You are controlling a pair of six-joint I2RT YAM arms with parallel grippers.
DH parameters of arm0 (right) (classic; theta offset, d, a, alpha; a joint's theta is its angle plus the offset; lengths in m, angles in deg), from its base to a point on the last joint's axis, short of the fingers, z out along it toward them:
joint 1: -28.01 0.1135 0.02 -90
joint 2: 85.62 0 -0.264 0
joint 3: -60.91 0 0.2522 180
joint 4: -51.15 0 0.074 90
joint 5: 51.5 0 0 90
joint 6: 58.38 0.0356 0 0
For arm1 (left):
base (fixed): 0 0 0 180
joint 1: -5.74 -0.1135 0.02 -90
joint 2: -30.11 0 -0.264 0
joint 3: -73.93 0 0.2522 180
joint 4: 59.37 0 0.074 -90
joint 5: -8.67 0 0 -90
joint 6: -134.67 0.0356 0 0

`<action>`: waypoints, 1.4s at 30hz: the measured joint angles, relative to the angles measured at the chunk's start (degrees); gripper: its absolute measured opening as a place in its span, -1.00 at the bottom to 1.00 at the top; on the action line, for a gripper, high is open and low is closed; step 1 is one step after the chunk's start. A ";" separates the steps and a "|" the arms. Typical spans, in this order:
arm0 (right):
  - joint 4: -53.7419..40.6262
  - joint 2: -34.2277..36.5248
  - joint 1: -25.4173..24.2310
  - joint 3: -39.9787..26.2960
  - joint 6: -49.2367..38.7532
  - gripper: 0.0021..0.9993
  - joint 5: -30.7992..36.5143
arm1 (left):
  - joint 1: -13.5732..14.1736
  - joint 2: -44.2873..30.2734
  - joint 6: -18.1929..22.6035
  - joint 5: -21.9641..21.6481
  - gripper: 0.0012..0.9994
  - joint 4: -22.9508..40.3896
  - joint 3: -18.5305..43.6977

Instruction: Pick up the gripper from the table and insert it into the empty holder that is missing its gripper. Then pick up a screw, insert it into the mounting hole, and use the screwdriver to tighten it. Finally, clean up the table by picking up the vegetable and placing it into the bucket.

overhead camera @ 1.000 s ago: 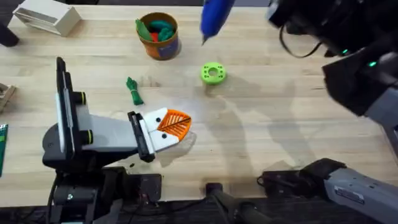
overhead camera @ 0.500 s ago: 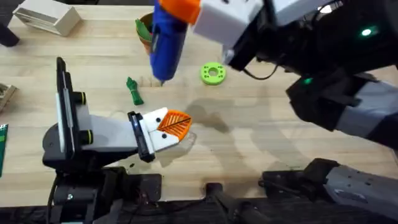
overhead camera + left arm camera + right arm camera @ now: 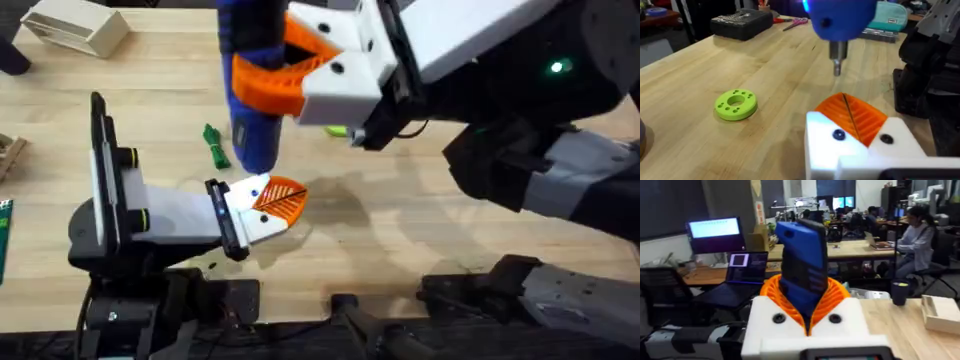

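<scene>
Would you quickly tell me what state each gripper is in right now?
Left gripper: closed and empty; it lies low at the wooden table.
Right gripper: closed on the blue pen-shaped electric screwdriver, tip pointing down above the left one.

From overhead, my right gripper and screwdriver hide the bucket entirely and cover most of the green ring just beyond them.

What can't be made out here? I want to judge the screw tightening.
- Screw: too small to find in any view.
- Bucket: overhead, behind the right gripper and screwdriver.
- Green ring: overhead, mostly behind that gripper.
- Screwdriver tip: overhead, behind its own body.
</scene>
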 joint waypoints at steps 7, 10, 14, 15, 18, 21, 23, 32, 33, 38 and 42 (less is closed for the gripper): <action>0.23 1.89 1.89 0.29 -1.67 -0.95 -0.51 | 0.00 0.01 0.02 0.01 -0.99 0.00 0.00; 0.17 2.50 2.42 0.31 -2.39 -0.95 -0.53 | 0.00 0.01 0.01 0.02 -0.99 0.00 0.00; 0.17 2.62 3.23 0.31 -3.56 -0.95 -1.12 | 0.00 0.02 0.02 0.02 -0.99 0.00 0.00; 0.20 2.62 3.23 0.31 -3.87 -0.95 -1.54 | 0.00 0.02 0.02 0.00 -0.99 0.00 0.00; 0.17 2.62 3.23 0.31 -4.53 -0.95 -2.47 | 0.00 0.01 0.01 0.01 -0.99 0.00 0.00; 0.15 2.82 3.23 0.33 -5.53 -0.95 -3.17 | 0.00 0.02 0.02 0.00 -0.99 0.00 0.00; 0.17 3.06 3.23 0.33 -5.80 -0.95 -3.26 | 0.00 0.02 0.01 0.02 -0.99 0.00 0.00; 0.15 3.48 3.23 0.33 -6.00 -0.95 -3.39 | 0.00 0.02 0.00 0.02 -0.99 0.00 0.00; 0.15 3.48 3.23 0.33 -6.01 -0.95 -3.39 | 0.00 0.02 0.00 0.02 -0.99 0.00 0.00; 0.11 3.48 3.23 0.33 -6.02 -0.95 -3.55 | 0.00 0.00 0.00 0.00 -0.99 0.00 0.00; 0.11 3.54 3.23 0.33 -6.02 -0.95 -3.55 | 0.00 0.00 0.00 0.00 -0.99 0.00 0.00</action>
